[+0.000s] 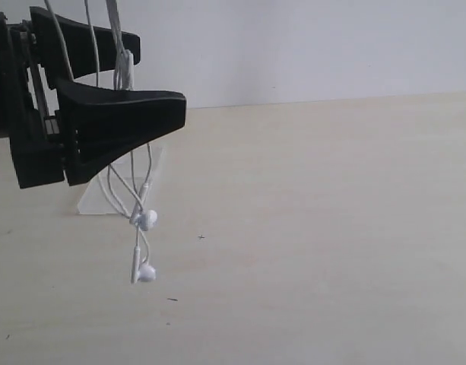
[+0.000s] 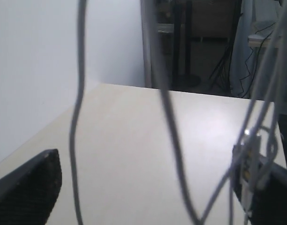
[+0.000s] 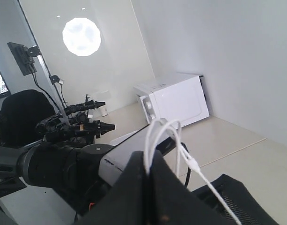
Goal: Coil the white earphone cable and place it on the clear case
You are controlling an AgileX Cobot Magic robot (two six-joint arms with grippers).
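Exterior view: white earphone cable [image 1: 141, 218] hangs through my wide-open left gripper [image 1: 160, 76], earbuds [image 1: 147, 272] in front of the clear case [image 1: 92, 201]; right gripper [image 3: 147, 165] clamps its loops. I should lower centred over the case.

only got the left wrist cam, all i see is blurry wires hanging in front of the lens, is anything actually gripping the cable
Observer: Yes. The right gripper is shut on a bunch of loops of the white earphone cable, holding them up from above.

Operator: ok and wheres the case, cant see it from here

Observer: The clear case lies on the table, partly hidden behind the open left gripper. The two earbuds dangle in front of it in the exterior view.
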